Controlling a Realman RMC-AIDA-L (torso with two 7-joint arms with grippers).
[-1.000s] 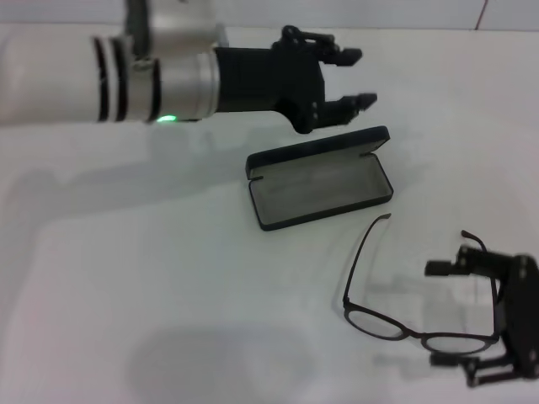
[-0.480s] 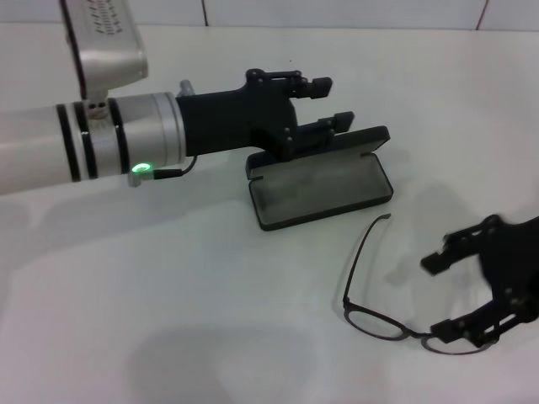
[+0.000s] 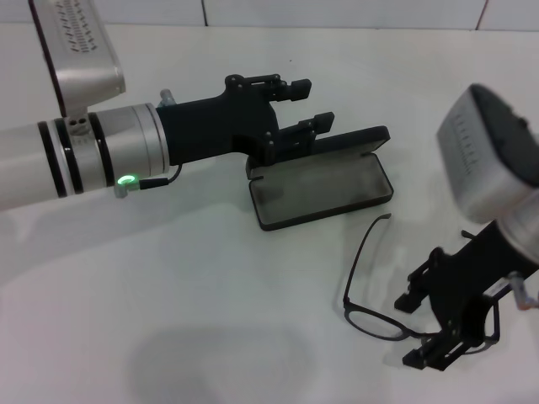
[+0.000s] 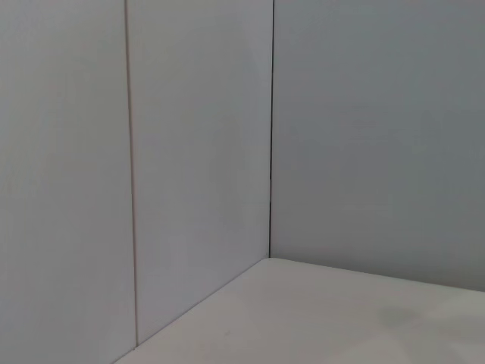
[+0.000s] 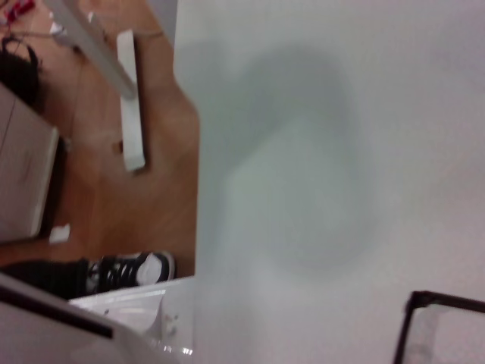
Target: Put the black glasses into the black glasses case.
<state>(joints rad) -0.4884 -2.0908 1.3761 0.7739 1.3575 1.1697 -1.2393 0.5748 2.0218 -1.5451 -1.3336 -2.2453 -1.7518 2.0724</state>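
The black glasses [image 3: 375, 322] lie unfolded on the white table at the front right, one slim temple arm [image 3: 364, 248] reaching back toward the case. The black glasses case [image 3: 324, 183] lies open in the middle, grey lining up, lid [image 3: 341, 143] tilted back. My right gripper [image 3: 414, 329] is open and low over the table, its fingers either side of the frame's right half, so the right lens is mostly hidden. My left gripper [image 3: 312, 105] is open and hovers over the case's back left edge. A thin black piece of the frame [image 5: 443, 300] shows in the right wrist view.
The white table [image 3: 168, 295] spreads to the front and left. White tiled walls [image 4: 197, 152] meet at a corner behind it. The right wrist view shows the table's edge [image 5: 195, 227], with a wooden floor and a shoe [image 5: 132, 271] below.
My right gripper has swung left onto the glasses' right half, its wrist now rising into view. My left arm has drawn back leftward and lower, to the case's back left edge.
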